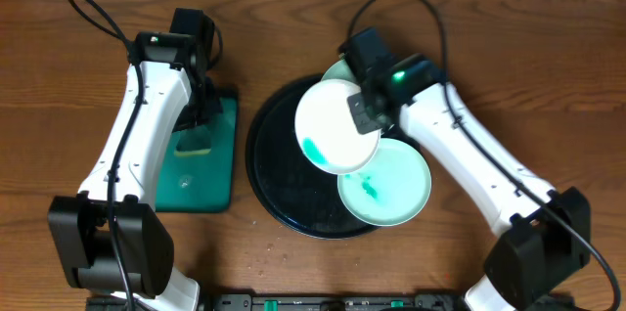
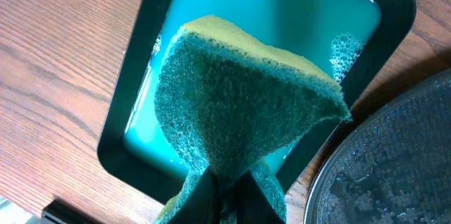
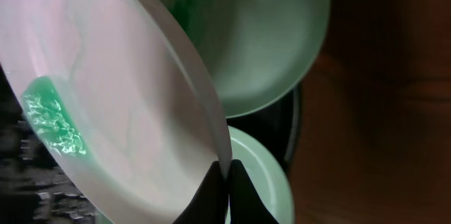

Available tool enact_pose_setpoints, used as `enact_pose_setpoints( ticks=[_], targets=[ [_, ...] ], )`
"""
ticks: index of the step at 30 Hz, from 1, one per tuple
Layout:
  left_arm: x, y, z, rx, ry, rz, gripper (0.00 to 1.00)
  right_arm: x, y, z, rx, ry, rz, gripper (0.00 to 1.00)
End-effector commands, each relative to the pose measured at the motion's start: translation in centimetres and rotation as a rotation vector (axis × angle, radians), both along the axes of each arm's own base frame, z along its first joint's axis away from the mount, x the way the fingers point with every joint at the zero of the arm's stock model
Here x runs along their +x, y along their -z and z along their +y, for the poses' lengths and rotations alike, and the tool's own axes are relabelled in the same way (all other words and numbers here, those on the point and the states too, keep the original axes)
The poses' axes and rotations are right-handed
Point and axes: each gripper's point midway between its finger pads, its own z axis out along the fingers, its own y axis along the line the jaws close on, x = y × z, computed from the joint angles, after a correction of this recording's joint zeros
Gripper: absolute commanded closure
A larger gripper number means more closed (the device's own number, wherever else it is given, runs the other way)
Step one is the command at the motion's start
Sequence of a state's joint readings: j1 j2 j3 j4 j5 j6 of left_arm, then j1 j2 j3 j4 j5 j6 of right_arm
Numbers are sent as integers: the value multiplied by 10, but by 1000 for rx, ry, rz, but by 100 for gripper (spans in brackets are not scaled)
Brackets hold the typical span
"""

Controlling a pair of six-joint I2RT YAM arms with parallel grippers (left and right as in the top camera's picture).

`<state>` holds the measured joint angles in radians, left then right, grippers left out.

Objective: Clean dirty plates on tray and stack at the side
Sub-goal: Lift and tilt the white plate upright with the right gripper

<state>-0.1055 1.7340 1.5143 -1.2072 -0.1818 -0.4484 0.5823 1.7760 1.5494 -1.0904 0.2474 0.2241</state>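
My right tool (image 1: 362,112) pinches the right rim of the white plate (image 1: 328,125) and holds it over the middle of the black tray (image 1: 266,169). A green smear (image 1: 313,147) sits on the plate's near-left side. One mint plate (image 1: 391,189) lies at the tray's near right, and a second mint plate (image 1: 336,72) peeks out at its far edge. My left tool (image 1: 201,120) is clamped on the sponge (image 1: 196,143) over the teal tray (image 1: 220,179).

A smeared white plate (image 1: 335,125) is held tilted over the black tray (image 1: 269,169), where two mint plates (image 1: 391,189) are set.
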Motion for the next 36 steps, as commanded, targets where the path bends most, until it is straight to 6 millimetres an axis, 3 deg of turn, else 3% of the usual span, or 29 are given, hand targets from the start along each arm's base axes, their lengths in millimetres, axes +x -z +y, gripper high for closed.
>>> enact_pose_setpoints(
  ticks=[1,10,20,26,36],
  targets=[
    [-2,5,2,4,-2,21,93,8,-30,-7,-191,-27,-168,99],
    [-2,5,2,4,-2,22,93,3,-69,6,-430,-115,-361,99],
    [3,5,2,5,2,1,93,-24,-121,50,-674,-263,-631,99],
    [8,4,19,19,-39,-24,93,-49,-153,74,-789,-306,-806,99],
    [9,12,51,-84,-142,-26,93,-85,-167,107,-852,-442,-893,99]
  ],
)
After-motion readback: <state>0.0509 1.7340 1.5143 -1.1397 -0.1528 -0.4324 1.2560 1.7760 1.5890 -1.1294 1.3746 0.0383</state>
